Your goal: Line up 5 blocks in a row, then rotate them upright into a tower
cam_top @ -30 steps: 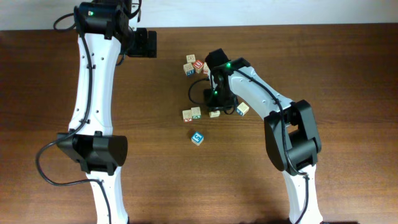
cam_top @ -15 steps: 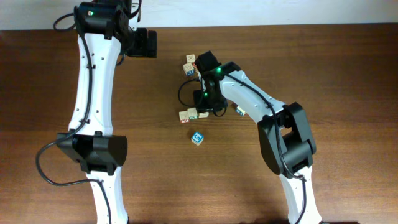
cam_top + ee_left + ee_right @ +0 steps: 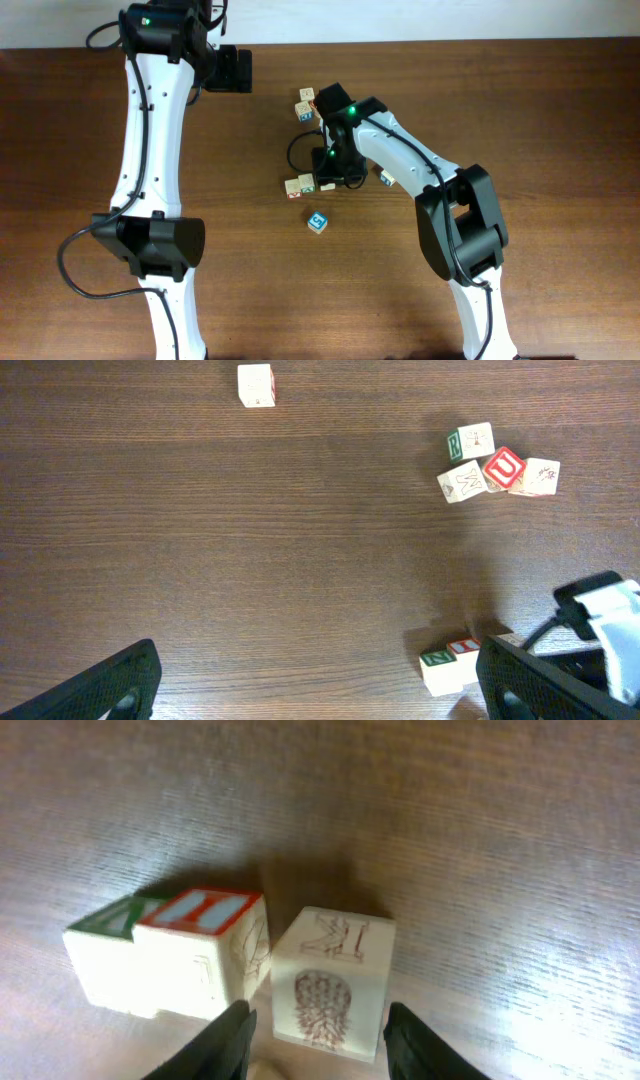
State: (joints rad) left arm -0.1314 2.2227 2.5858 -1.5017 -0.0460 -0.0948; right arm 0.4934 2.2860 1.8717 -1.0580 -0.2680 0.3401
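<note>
Right end effector (image 3: 316,1020) straddles block (image 3: 335,965), contact unclear.

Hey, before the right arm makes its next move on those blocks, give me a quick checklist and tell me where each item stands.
1. Right fingers parted either side of the printed block, not clamped: ok.
2. Printed block flat on the table: ok.
3. Room between it and the red-topped block: tight; whether they touch, cannot tell.
4. Left fingers wide open, empty: ok.
5. Count of blocks already rotated: cannot tell.
</note>
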